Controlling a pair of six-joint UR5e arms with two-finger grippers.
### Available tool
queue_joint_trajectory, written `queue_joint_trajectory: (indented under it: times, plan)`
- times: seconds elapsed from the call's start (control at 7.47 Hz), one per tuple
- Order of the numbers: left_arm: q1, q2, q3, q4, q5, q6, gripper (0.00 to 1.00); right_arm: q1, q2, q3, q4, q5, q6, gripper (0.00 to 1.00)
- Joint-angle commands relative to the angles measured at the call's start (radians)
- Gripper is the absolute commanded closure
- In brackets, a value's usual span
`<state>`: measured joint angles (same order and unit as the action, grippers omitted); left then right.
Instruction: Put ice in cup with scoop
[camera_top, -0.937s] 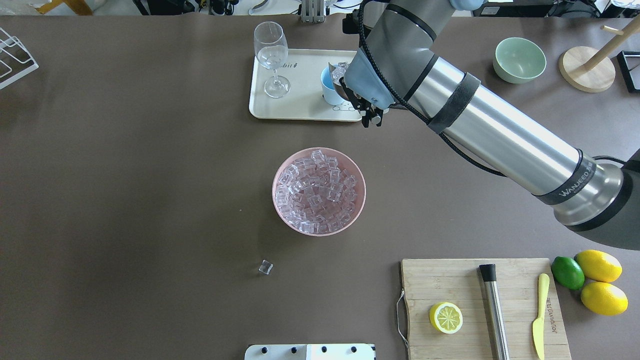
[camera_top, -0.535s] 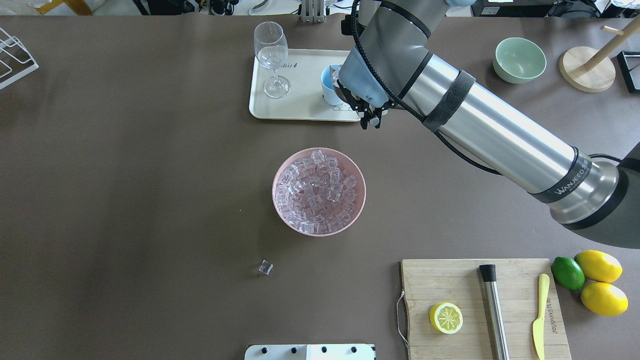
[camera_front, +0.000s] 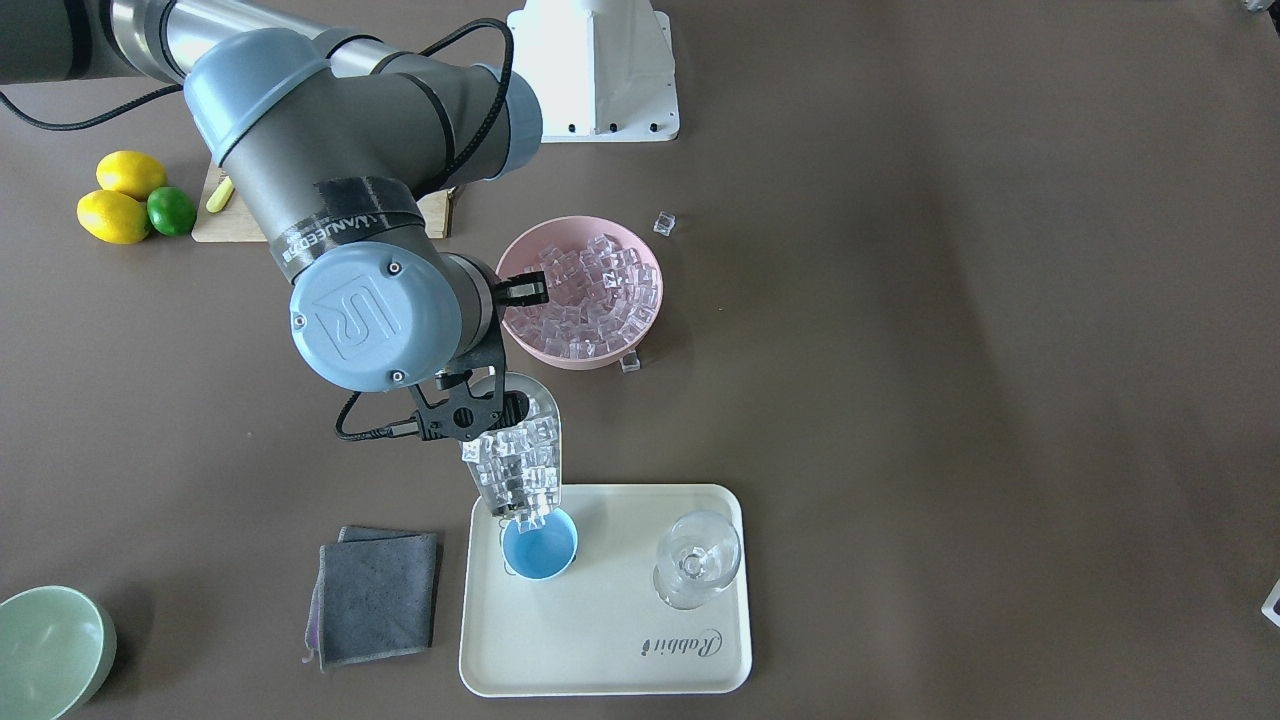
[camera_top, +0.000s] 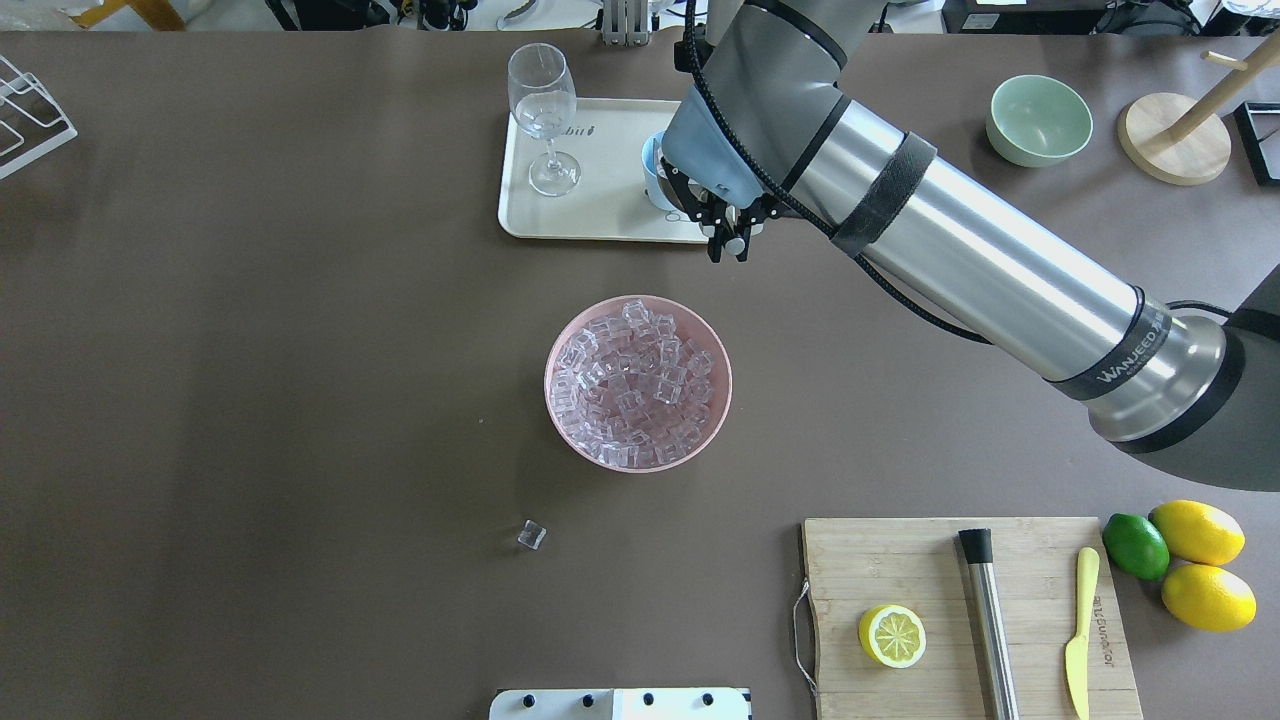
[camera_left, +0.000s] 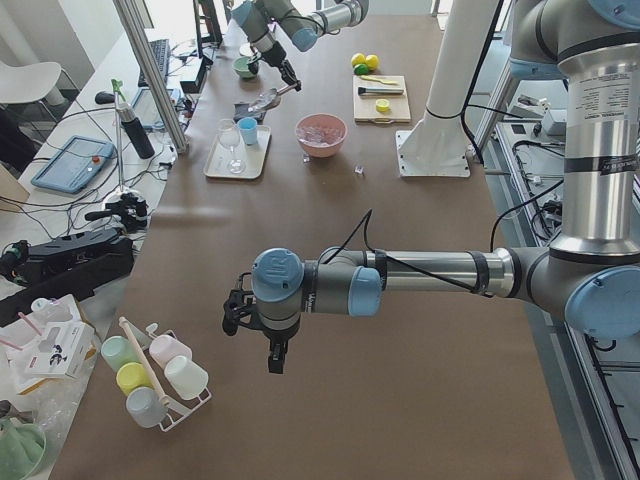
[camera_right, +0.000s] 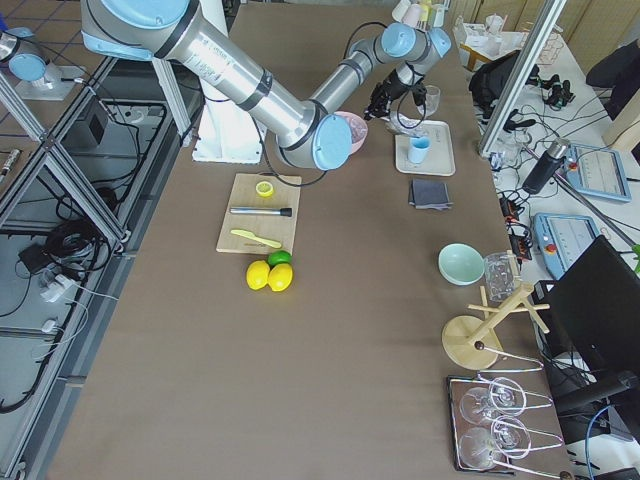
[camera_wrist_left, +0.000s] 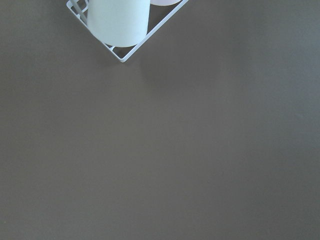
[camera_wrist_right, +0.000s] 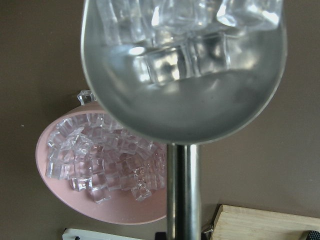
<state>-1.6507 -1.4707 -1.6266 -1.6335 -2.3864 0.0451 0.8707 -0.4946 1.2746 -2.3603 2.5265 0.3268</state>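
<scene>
My right gripper (camera_front: 462, 415) is shut on the rod handle of the steel scoop (camera_front: 524, 392). The scoop is tilted down, its mouth just over the near rim of the light-blue cup (camera_front: 540, 550) on the tray. Clear ice cubes (camera_front: 515, 468) fill the trough and crowd at its lip. The right wrist view shows the trough (camera_wrist_right: 185, 110) with ice (camera_wrist_right: 170, 65) in it. From overhead, the wrist hides the scoop and leaves a sliver of the cup (camera_top: 650, 170). More ice fills the pink bowl (camera_top: 637, 382). My left gripper (camera_left: 276, 357) hangs over bare table; I cannot tell its state.
A stemmed glass (camera_top: 543, 115) shares the cream tray (camera_top: 590, 215). Loose cubes lie on the table (camera_top: 531, 536) and by the bowl (camera_front: 630, 363). A cutting board (camera_top: 900, 570) holds a lemon half, steel cylinder and yellow knife. A grey cloth (camera_front: 378, 595) and a green bowl (camera_top: 1039, 120) are nearby.
The right wrist has moved slightly left over the cup, so it now covers the scoop and most of the cup from overhead. The bowl and the loose cube have not moved.
</scene>
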Motion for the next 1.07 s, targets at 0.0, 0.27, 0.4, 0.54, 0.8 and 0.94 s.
queue_joint_trajectory:
  times: [0.0,0.27,0.4,0.54,0.8,0.94]
  plan:
    - [-0.044,0.024,0.008,0.003,-0.027,-0.002,0.02,-0.007,0.004,-0.004,-0.004,0.018,0.000,1.00]
    - [-0.075,0.036,0.010,0.003,-0.027,-0.008,0.02,-0.007,0.002,-0.004,-0.004,0.018,0.000,1.00]
    - [-0.069,0.035,0.010,0.003,-0.028,-0.008,0.02,-0.007,0.002,-0.004,-0.004,0.020,0.000,1.00]
    - [-0.067,0.035,0.005,0.003,-0.028,-0.008,0.02,-0.007,0.002,-0.004,-0.004,0.020,0.000,1.00]
    - [-0.069,0.036,0.007,0.004,-0.027,-0.008,0.02,-0.007,0.002,-0.003,-0.004,0.018,-0.002,1.00]
    - [-0.069,0.043,0.004,0.004,-0.027,-0.008,0.02,-0.007,0.002,-0.003,-0.004,0.020,0.000,1.00]
